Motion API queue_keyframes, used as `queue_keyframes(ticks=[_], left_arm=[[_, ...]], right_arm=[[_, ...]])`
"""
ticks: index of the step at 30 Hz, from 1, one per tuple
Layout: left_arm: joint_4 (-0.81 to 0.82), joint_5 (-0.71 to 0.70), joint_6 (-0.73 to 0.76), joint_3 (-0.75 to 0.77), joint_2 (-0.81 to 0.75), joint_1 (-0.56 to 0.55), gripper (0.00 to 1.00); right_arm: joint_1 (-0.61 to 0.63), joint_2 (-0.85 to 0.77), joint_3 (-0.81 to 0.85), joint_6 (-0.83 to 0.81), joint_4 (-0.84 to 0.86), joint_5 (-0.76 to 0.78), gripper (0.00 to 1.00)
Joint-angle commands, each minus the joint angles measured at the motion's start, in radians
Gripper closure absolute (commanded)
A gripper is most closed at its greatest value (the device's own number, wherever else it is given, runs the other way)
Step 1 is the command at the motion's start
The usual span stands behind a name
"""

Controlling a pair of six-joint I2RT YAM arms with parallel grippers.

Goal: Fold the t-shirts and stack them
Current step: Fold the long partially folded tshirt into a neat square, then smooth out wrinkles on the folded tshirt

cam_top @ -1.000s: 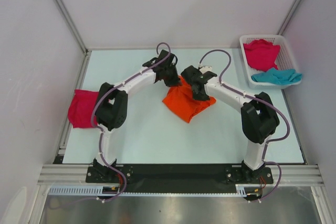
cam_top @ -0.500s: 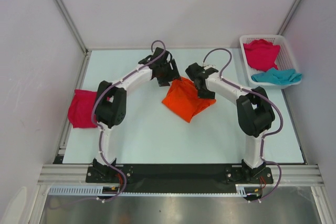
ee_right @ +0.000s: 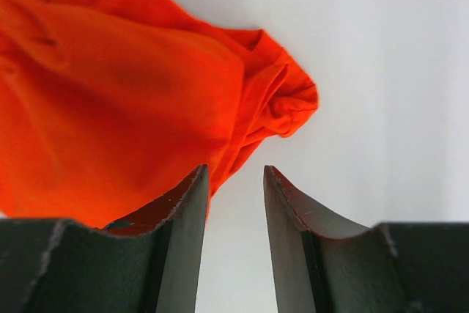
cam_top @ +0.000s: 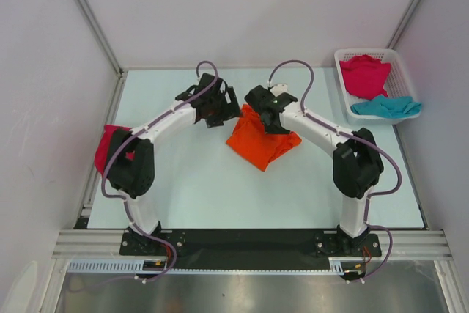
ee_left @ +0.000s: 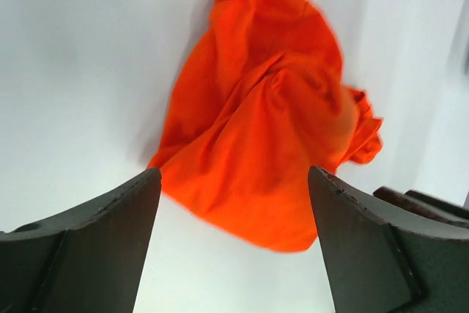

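The orange t-shirt (cam_top: 258, 141) lies in a crumpled heap in the middle of the bench (cam_top: 220, 196), just near of both wrists. It looks light and limp, so it would sag and bunch wherever it is lifted. The best hold is probably a pinch at two separate edge points, hem corners or shoulders, to spread it flat.

The left fingers (ee_left: 102, 232) stand wide apart, grasping nothing. The right fingers (ee_right: 176, 232) are parted more narrowly, also empty, beside a bunched corner of the shirt.

A magenta t-shirt (cam_top: 108, 144) sits at the left edge, partly behind the left arm. At the far right, a white basket (cam_top: 341, 60) holds a second magenta t-shirt (cam_top: 364, 75) and a teal t-shirt (cam_top: 386, 108), well apart from the work.
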Motion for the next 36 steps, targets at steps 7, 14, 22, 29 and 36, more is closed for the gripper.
queue_keyframes(ticks=[7, 14, 22, 29, 36], left_arm=[[0.115, -0.008, -0.028, -0.357, -0.273, -0.003, 0.14], [0.139, 0.000, -0.048, -0.513, -0.421, -0.018, 0.14], [0.102, -0.023, -0.032, -0.585, -0.510, -0.028, 0.14], [0.107, -0.029, -0.051, -0.623, -0.505, -0.046, 0.14], [0.105, -0.035, -0.048, -0.616, -0.497, -0.051, 0.14]], right_arm=[[0.038, 0.137, 0.181, -0.021, 0.015, -0.030, 0.58], [-0.015, 0.328, 0.270, -0.059, 0.067, -0.067, 0.60], [-0.074, 0.444, 0.363, -0.117, 0.115, -0.036, 0.61], [-0.093, 0.466, 0.473, -0.139, 0.078, -0.022, 0.61], [-0.062, 0.374, 0.390, -0.096, 0.078, -0.024, 0.61]])
